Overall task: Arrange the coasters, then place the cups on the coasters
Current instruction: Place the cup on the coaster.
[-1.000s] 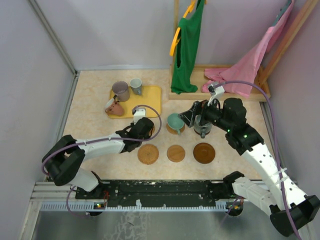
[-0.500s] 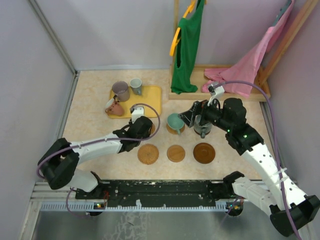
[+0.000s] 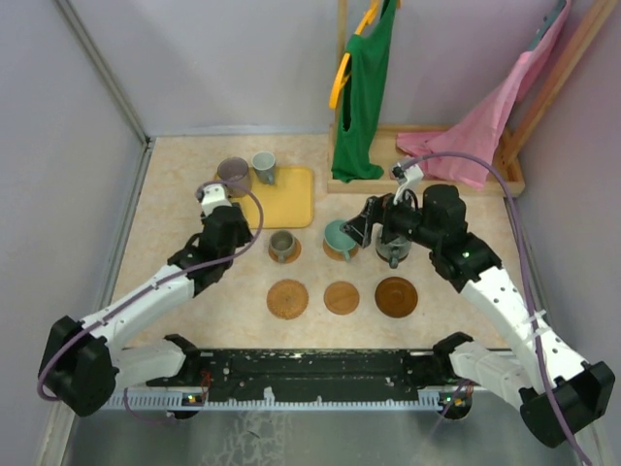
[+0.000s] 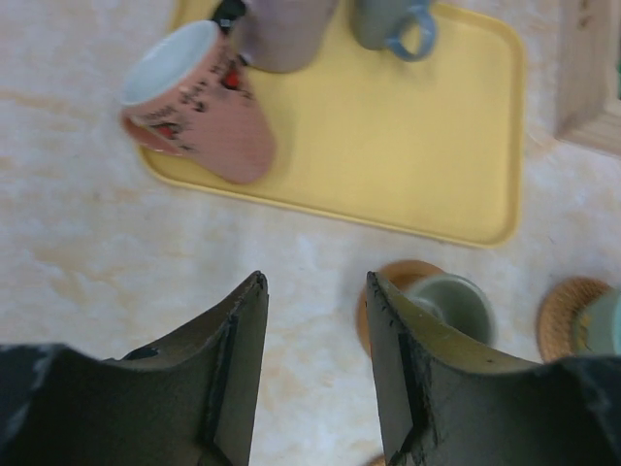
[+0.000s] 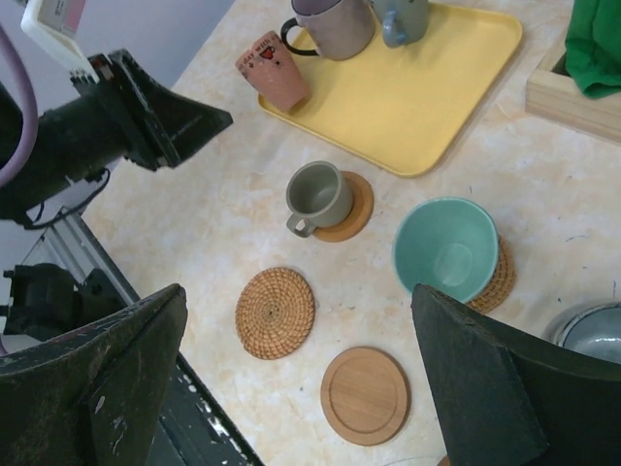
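My left gripper (image 4: 315, 282) is open and empty above the table just short of the yellow tray (image 4: 427, 146). A grey cup (image 3: 282, 245) stands on a coaster (image 5: 351, 211) to its right. The teal cup (image 3: 340, 238) sits on a woven coaster (image 5: 501, 279). My right gripper (image 5: 299, 296) is wide open and empty, hovering by another grey cup (image 3: 393, 249). Three bare coasters (image 3: 288, 298), (image 3: 342, 297), (image 3: 396, 297) lie in a row nearer the bases. A reddish-pink cup (image 4: 199, 102) lies on its side at the tray's corner, beside a purplish cup (image 3: 234, 175) and a grey-blue cup (image 3: 263, 165).
A wooden rack base (image 3: 427, 155) stands at the back right. From it hang a green garment (image 3: 364, 87) and a pink garment (image 3: 495, 116). Walls close in the left and back sides. The black rail (image 3: 310, 369) runs along the near edge.
My left gripper has opened, left the grey cup standing on its coaster, and swung back and left toward the tray. The right arm has barely shifted.
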You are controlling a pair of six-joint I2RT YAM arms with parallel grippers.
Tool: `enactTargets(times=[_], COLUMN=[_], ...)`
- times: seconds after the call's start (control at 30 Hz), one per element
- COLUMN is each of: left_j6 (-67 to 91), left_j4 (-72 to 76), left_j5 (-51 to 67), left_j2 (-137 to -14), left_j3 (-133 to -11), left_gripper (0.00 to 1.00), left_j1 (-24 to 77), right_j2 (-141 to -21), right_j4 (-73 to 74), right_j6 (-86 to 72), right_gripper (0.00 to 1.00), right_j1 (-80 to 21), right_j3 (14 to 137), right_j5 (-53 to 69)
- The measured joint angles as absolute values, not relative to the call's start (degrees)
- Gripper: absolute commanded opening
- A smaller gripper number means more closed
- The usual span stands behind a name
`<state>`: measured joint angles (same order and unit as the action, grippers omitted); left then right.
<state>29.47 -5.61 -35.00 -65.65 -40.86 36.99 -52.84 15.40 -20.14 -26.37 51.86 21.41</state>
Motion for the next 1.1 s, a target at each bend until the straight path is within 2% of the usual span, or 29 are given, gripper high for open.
enactTargets(times=[0.23,0.53,1.1], left_j6=[26.98,28.40,30.17], left_j4=[-4.58,-3.95,-0.27], left_j5=[-29.08,-22.22,-14.09], left_j2=[-64.71,-72.95,-81.41], left_j3=[-37.71,-39.75,-40.77], left_gripper=[0.59,0.62,0.66], left_j1=[24.95,13.63,-0.38], right_j2=[-54.76,-55.27,-55.59], right_j4=[14.28,11.27,8.10], right_j6=[-19.49,-19.14,-19.64], right_gripper=[0.98,0.98,0.97], right_j1=[-26.37,-26.37,-26.37], right_j3=[51.88,51.88,51.86], right_j5=[23.94,26.15,27.31])
